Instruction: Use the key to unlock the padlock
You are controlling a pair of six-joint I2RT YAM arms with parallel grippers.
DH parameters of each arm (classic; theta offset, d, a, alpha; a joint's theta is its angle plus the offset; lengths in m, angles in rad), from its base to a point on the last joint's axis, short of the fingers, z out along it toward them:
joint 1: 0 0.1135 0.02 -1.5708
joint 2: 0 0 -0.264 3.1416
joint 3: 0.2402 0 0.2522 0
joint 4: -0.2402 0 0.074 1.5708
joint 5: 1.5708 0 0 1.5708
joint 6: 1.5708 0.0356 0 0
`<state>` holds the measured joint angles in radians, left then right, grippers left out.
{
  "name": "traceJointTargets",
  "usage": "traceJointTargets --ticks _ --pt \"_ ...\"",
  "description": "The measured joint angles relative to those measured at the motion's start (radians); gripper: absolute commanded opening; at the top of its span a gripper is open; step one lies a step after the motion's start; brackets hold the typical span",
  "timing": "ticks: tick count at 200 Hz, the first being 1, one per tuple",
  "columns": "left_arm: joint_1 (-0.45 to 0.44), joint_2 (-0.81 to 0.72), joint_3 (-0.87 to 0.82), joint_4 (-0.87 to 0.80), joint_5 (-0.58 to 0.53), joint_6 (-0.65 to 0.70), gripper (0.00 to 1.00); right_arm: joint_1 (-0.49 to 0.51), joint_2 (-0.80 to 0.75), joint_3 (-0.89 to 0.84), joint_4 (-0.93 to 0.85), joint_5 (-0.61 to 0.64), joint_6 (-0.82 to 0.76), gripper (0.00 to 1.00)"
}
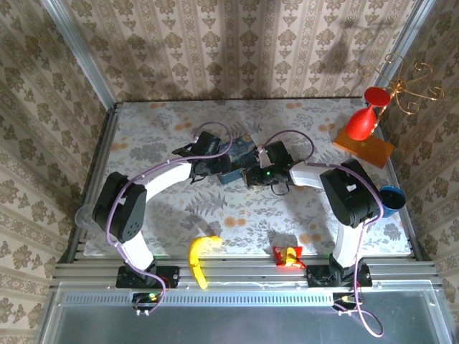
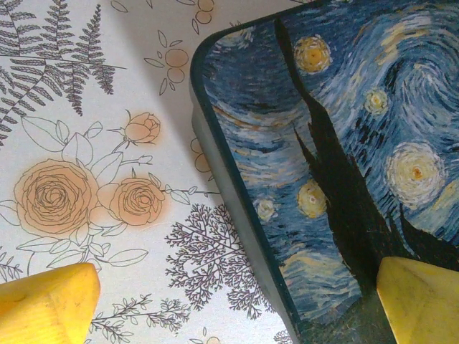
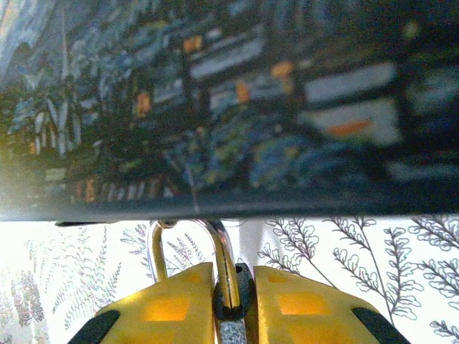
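Damask wallpaper [image 1: 215, 43] is closing in the scene on three sides. A table [image 1: 143, 136] under a pale cloth printed with roses and ferns is filling the middle of the top view, and an aluminium frame [image 1: 244, 276] is running along its lower edge. The left arm [image 1: 133, 204] and the right arm [image 1: 351, 193] are standing bent over the cloth, their wrists meeting at the blue night-sky tin box [image 1: 242, 149] in the centre. At the upper right a red hourglass-shaped piece [image 1: 364, 115] is standing on an orange board [image 1: 363, 147], beside a gold wire ornament [image 1: 405, 86]. A blue cup [image 1: 392, 201] is sitting at the right edge. A banana [image 1: 201, 259] and a red-and-yellow packet [image 1: 287, 256] are lying near the bottom.

The left wrist view is adding what the overhead angle is too coarse to give. The left gripper [image 2: 233, 304] is gaping wide and holding nothing, with one yellow finger [image 2: 46, 304] over the cloth at lower left and the other over the painted lid at lower right.

The right wrist view is looking low along the cloth, with the box's blurred painted lid spanning the upper frame. At bottom centre the right gripper [image 3: 234, 287] is pinching its yellow fingers onto the padlock [image 3: 221, 251], whose silvery shackle is looping up to the box's lower edge. A thin brassy loop [image 3: 154, 251] is showing just left of it; what it belongs to I cannot tell.
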<state>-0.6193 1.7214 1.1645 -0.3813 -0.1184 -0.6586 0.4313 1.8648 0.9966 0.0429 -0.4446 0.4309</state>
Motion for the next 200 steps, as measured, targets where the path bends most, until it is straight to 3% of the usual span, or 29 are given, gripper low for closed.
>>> traceJointTargets --ticks 87,124,200 --pt "0.0 -0.017 -0.027 0.023 -0.024 -0.043 1.0 0.011 -0.049 -0.039 0.007 0.048 0.098 0.12" --pt "0.0 -0.017 -0.028 0.026 -0.042 -0.056 1.0 0.024 -0.054 -0.04 0.004 0.076 0.133 0.03" --pt "-0.002 -0.014 -0.028 0.026 -0.06 -0.068 1.0 0.029 -0.074 -0.058 0.015 0.124 0.206 0.02"
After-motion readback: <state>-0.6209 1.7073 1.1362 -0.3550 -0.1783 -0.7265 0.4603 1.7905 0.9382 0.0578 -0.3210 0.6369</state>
